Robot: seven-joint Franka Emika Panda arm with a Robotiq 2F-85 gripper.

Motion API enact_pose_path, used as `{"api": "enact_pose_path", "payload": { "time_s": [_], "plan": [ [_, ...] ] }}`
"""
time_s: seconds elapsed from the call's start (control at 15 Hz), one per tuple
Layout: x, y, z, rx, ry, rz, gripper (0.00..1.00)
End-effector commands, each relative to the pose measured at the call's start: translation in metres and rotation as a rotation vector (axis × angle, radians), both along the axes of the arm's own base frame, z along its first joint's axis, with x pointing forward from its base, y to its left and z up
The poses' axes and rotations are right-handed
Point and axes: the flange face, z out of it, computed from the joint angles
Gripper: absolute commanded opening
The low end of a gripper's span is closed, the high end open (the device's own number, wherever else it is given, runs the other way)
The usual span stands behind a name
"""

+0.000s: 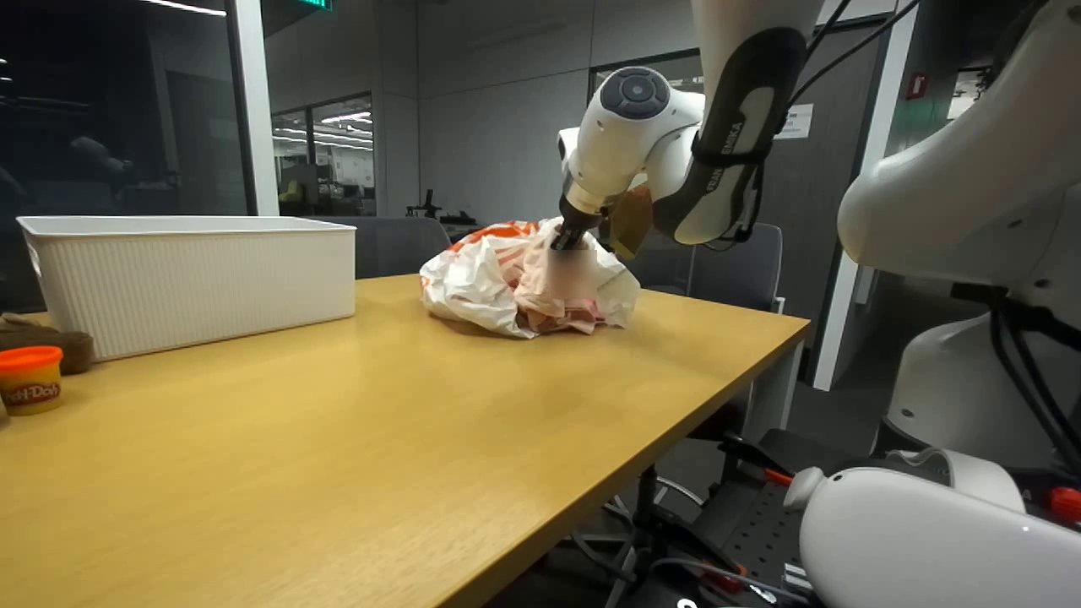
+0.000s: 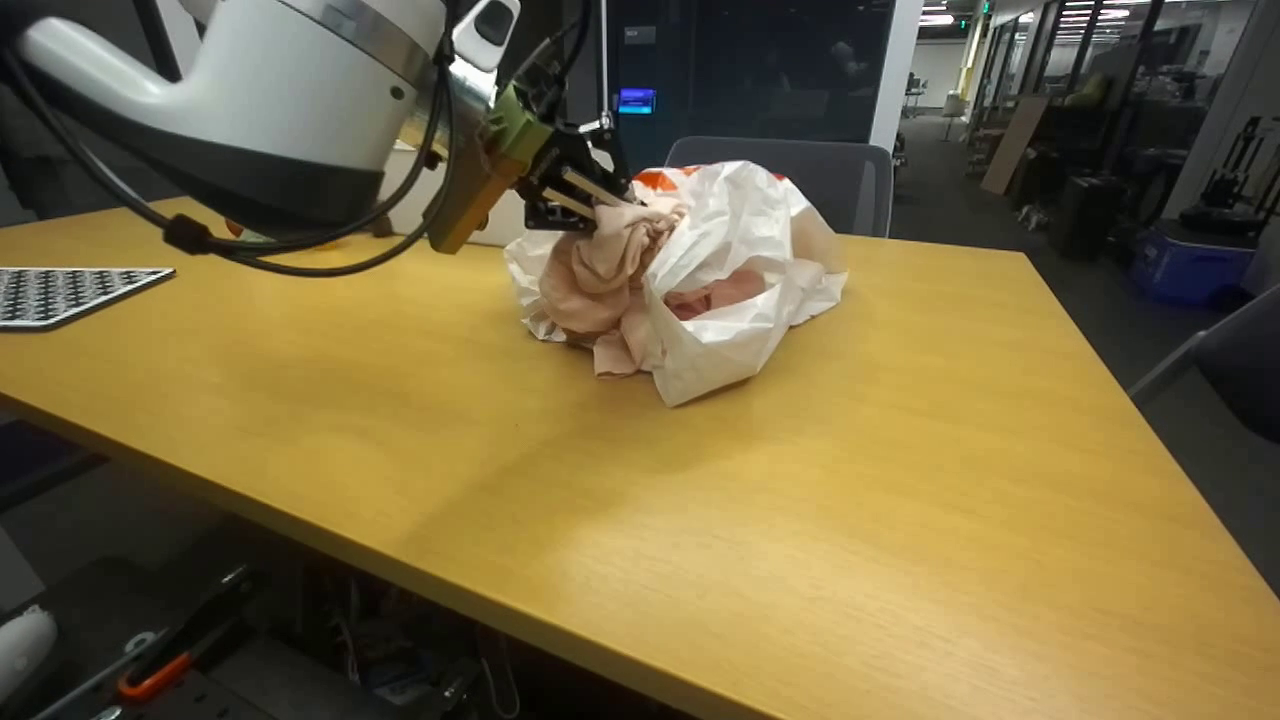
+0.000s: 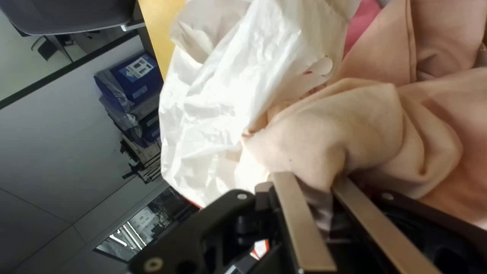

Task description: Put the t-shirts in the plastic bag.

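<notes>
I operate from far away, and what I see is an office; it has the look of a meeting room. In both exterior views there is a wide wood-toned table [image 2: 800,560], and at its far edge, in an exterior view, stands a dark office chair [image 2: 866,190]. The plain grey wall [image 1: 498,118] has an inner window [image 1: 342,160], and behind its glass bright ceiling lamps [image 1: 346,117] are visible. I notice also a corridor [image 2: 932,168] with tall glazing [image 2: 1180,50] along its side.

Grey wall [image 1: 498,152] behind yellowish table [image 1: 355,439], dark chairs [image 1: 384,247], lit window [image 1: 344,152].
</notes>
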Motion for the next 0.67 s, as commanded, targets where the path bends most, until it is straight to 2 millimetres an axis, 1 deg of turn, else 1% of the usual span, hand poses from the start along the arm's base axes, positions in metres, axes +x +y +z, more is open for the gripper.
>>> {"api": "enact_pose_path", "payload": {
  "time_s": [0.0,0.13,0.27,0.33,0.4,0.6],
  "plan": [
    [0.024,0.002,-0.015,-0.058,-0.002,0.03,0.04],
    [0.037,0.001,-0.026,-0.091,0.013,0.031,0.04],
    [0.05,-0.001,-0.034,-0.094,0.024,0.014,0.04],
    [0.053,-0.001,-0.035,-0.087,0.034,0.008,0.04],
    [0.055,-0.001,-0.039,-0.031,0.07,0.008,0.04],
    [0.06,0.007,-0.045,0.013,0.091,0.03,0.04]
  ]
}}
